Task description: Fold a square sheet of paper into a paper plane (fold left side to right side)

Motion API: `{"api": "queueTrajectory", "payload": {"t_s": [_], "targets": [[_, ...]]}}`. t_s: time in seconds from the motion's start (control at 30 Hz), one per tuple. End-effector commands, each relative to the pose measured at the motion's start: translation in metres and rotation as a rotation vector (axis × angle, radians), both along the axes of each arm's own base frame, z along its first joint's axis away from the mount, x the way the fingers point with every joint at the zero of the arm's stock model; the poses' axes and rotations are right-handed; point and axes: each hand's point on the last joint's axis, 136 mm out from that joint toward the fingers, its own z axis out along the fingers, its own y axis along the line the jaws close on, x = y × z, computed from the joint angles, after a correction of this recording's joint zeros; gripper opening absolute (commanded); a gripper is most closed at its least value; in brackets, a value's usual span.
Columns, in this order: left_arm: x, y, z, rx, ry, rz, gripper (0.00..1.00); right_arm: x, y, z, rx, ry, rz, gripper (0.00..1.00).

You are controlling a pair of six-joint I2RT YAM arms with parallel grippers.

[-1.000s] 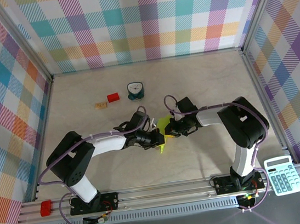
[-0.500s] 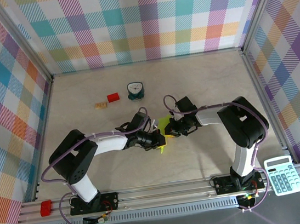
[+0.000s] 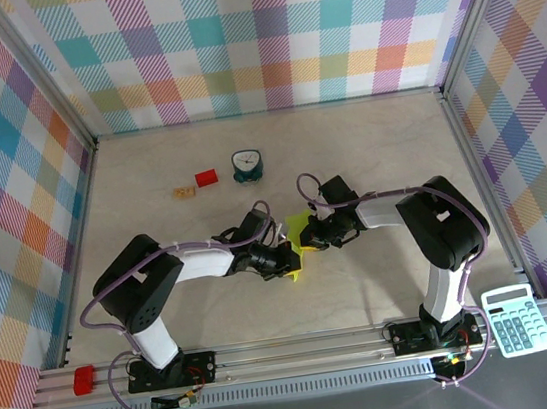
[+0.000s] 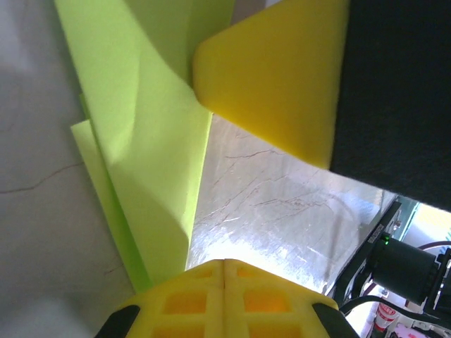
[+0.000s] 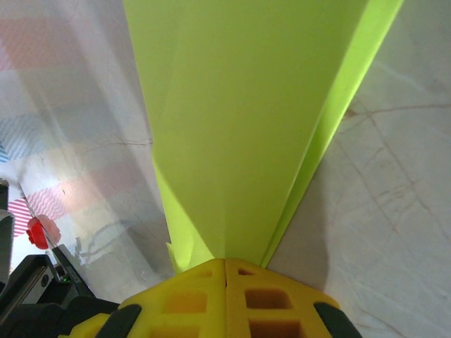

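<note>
The lime sheet of paper (image 3: 298, 229) lies mid-table, folded into a narrow pointed shape with layered edges. It runs away from my right fingertips in the right wrist view as the paper (image 5: 239, 120), with one long crease. My right gripper (image 3: 315, 238) (image 5: 225, 262) is shut, its tip resting on the paper's near end. My left gripper (image 3: 287, 259) (image 4: 224, 263) is shut too, its tip against the paper (image 4: 141, 141) at its edge. The right gripper's yellow finger (image 4: 275, 77) sits close ahead of it. The arms hide most of the paper from above.
A teal clock (image 3: 246, 165), a red block (image 3: 207, 178) and a small tan piece (image 3: 184, 191) sit behind the arms toward the back. A calculator (image 3: 514, 320) lies at the near right rail. Checked walls close three sides.
The left arm has dipped slightly at the paper. The right gripper has stayed put on the paper. Both grippers have stayed shut.
</note>
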Motion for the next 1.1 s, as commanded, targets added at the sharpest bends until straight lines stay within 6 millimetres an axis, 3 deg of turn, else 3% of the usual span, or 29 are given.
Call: {"api": "queueTrajectory", "payload": {"t_s": [0.0,1.07], "targets": [[-0.011,0.003,-0.008,0.012,0.028,-0.012,0.00,-0.024,-0.033,-0.046,-0.203,0.107,-0.025,0.00],[-0.032,0.018,-0.016,0.047,0.062,-0.022,0.00,-0.023,-0.034,-0.052,-0.233,0.122,-0.013,0.00]]}}
